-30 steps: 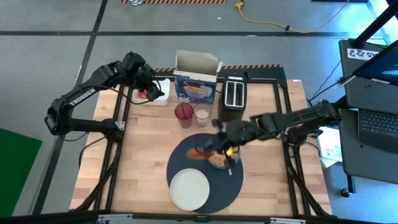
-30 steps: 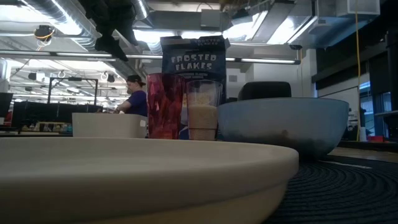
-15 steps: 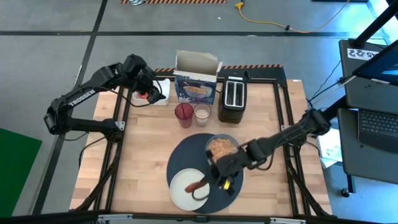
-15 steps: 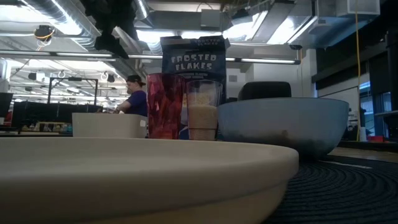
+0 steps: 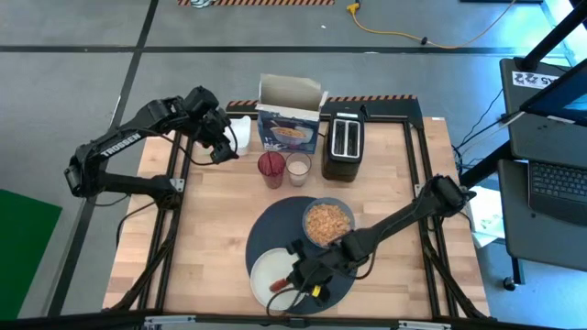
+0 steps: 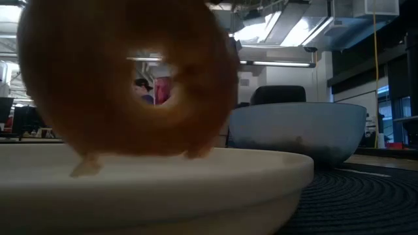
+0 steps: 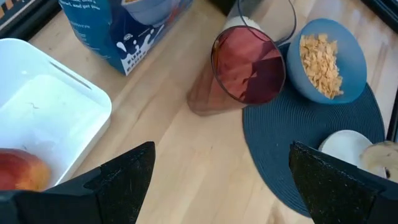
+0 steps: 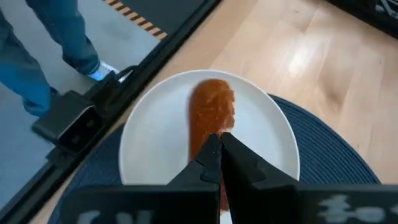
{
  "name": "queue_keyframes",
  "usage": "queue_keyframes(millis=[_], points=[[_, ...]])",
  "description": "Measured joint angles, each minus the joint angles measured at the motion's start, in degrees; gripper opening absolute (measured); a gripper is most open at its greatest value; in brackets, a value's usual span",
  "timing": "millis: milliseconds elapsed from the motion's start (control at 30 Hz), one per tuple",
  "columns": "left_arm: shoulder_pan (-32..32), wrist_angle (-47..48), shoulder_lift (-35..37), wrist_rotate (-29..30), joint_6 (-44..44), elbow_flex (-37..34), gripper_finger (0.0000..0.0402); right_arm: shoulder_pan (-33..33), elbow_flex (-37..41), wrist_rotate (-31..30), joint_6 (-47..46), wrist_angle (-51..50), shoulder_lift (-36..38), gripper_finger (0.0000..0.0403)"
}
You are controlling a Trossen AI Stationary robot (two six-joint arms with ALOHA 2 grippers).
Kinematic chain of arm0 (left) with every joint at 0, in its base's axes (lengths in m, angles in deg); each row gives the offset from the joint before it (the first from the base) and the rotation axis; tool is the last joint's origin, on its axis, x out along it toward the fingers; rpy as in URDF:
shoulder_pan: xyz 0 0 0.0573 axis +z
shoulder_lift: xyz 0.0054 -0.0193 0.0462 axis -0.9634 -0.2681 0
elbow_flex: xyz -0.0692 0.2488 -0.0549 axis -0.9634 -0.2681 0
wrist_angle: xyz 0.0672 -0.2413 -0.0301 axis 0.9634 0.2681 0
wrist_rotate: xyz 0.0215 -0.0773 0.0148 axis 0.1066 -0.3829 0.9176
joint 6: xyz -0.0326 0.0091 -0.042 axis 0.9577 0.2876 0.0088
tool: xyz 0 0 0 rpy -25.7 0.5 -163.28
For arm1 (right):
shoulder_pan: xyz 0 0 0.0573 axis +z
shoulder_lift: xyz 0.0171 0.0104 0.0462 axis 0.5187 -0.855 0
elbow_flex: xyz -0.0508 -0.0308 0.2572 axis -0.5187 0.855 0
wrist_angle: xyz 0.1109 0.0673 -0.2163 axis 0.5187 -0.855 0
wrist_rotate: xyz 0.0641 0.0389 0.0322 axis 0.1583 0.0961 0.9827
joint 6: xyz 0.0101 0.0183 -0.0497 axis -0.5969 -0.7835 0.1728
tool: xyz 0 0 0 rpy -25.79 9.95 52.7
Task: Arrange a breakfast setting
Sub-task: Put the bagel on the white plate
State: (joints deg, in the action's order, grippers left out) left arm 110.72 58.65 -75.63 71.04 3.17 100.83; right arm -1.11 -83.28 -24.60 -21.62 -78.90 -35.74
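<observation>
My right gripper (image 5: 286, 280) is low over the white plate (image 5: 264, 268), shut on the toasted round (image 5: 278, 283), a brown ring that stands on edge in the low view (image 6: 124, 78). The plate lies on the near left of the dark placemat (image 5: 268, 231). The light-blue bowl (image 5: 327, 221) holds cereal flakes. My left gripper (image 5: 223, 148) is open and empty over the near edge of a white bin (image 7: 43, 118), where the red apple (image 7: 18, 173) lies. The spoon does not show. My right gripper pinches the toasted round's rim (image 8: 212, 134) between its two fingers (image 8: 211, 160), coming slanting from above and from the table's right. The round stands upright on edge, its lower edge (image 6: 88, 163) down at the plate's surface; whether it rests there I cannot tell.
A cereal box (image 5: 292, 124), a black toaster (image 5: 344, 142), a red cup (image 5: 271, 170) and a glass of milk (image 5: 298, 168) stand behind the placemat. A person's legs (image 8: 37, 50) show beyond the table's near edge.
My right gripper has carried the toasted round from beside the bowl toward the near edge and the left, and lowered it over the white plate. My left gripper has drawn a little away from the bin toward the near edge.
</observation>
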Motion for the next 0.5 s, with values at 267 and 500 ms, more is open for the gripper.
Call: queue_keyframes(millis=[267, 500], points=[[0.0, 0.7, 0.0, 0.0, -0.1, 0.0, 0.0355, 0.8, 0.0, 0.8, -0.5, 0.1, -1.3, 0.0002], [0.0, 0.7, 0.0, 0.0, -1.2, 0.0, 0.0355, 2.3, 0.0, 1.1, -0.6, -1.3, -1.5, 0.0006]])
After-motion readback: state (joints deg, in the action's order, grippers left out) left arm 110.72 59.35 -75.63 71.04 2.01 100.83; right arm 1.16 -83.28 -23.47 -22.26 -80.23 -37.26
